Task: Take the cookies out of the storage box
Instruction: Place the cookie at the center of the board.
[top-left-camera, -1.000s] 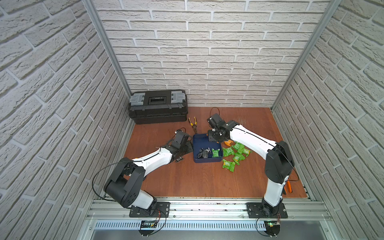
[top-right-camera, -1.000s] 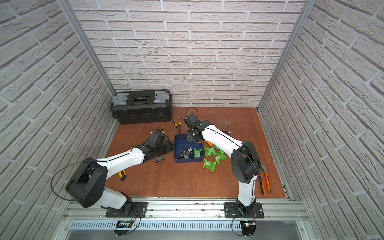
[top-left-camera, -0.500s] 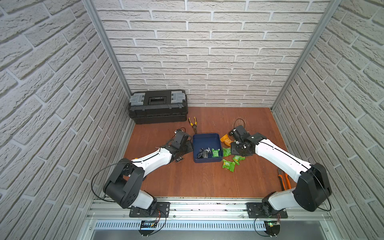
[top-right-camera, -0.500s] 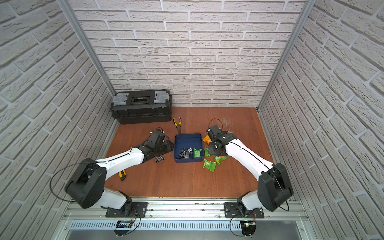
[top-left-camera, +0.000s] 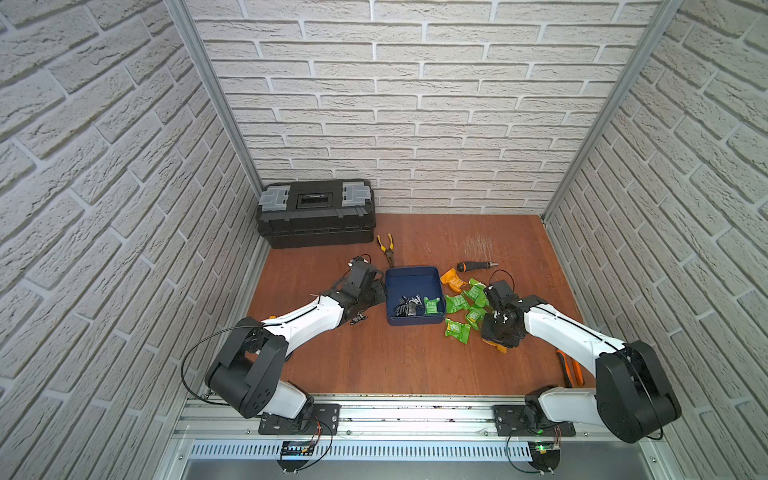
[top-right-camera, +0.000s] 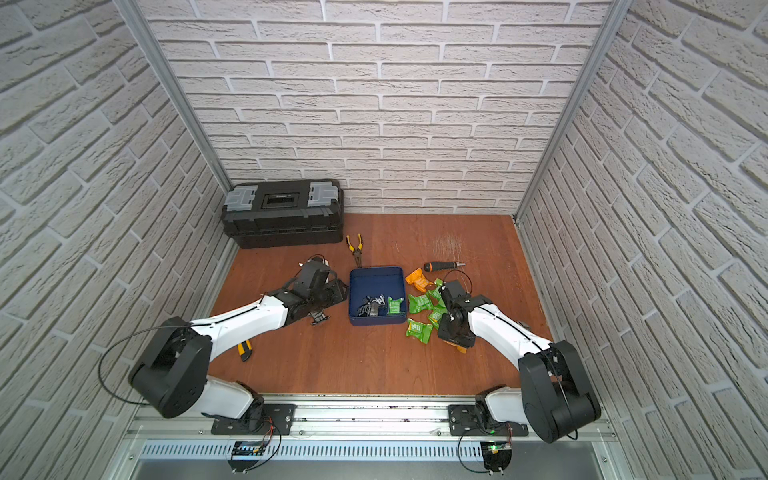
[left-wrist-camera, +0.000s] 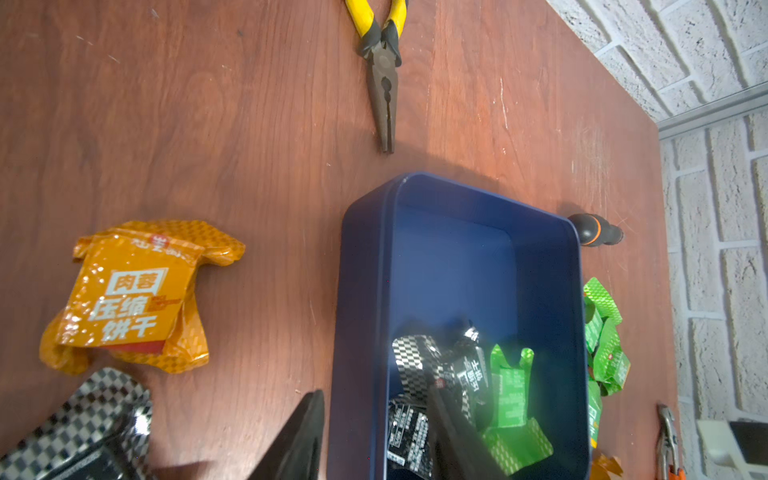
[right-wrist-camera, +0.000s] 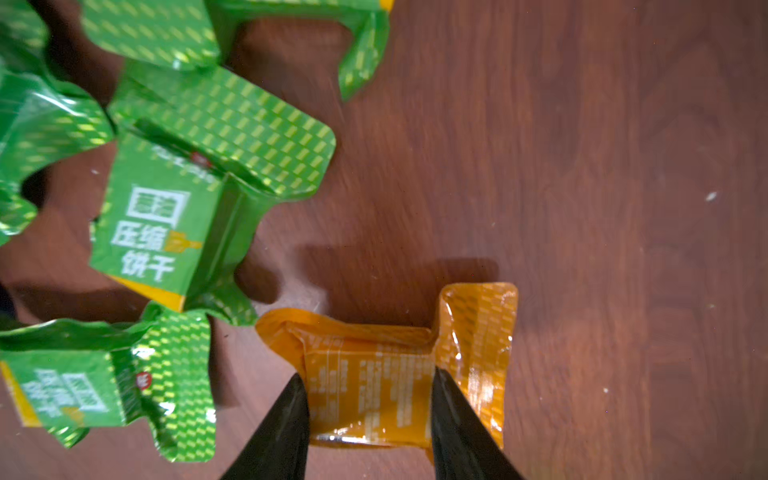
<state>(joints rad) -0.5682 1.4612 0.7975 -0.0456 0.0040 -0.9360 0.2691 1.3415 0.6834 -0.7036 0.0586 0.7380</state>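
Left wrist view looks straight into the box (left-wrist-camera: 453, 257). Most of its blue floor is bare, and the contents are bunched in one corner: a few black packets (left-wrist-camera: 432, 374) with what looks like two green packets (left-wrist-camera: 509, 384) touching them. The rest lie out on the counter (top-left-camera: 399, 365). In both top views a green pile (top-left-camera: 459, 303) sits just beside the box on the right arm's side, with an orange packet (top-left-camera: 453, 281) at its far end. On the left arm's side the left wrist view shows a lone orange packet (left-wrist-camera: 129, 295) and a checkered packet (left-wrist-camera: 83, 415) on the wood. In the right wrist view the right end effector (right-wrist-camera: 368, 380) is closed on a held orange packet (right-wrist-camera: 374, 357), a finger pressed to each side, low over the counter next to the green pile and clear of the box. The left end effector (left-wrist-camera: 374, 395) stands open astride the box's wall, one finger outside and one inside above the black packets, gripping nothing. By my reckoning the larger part of the job is done: the held packet only needs setting down, and the handful in the corner has yet to come out. The black ones look to be next.
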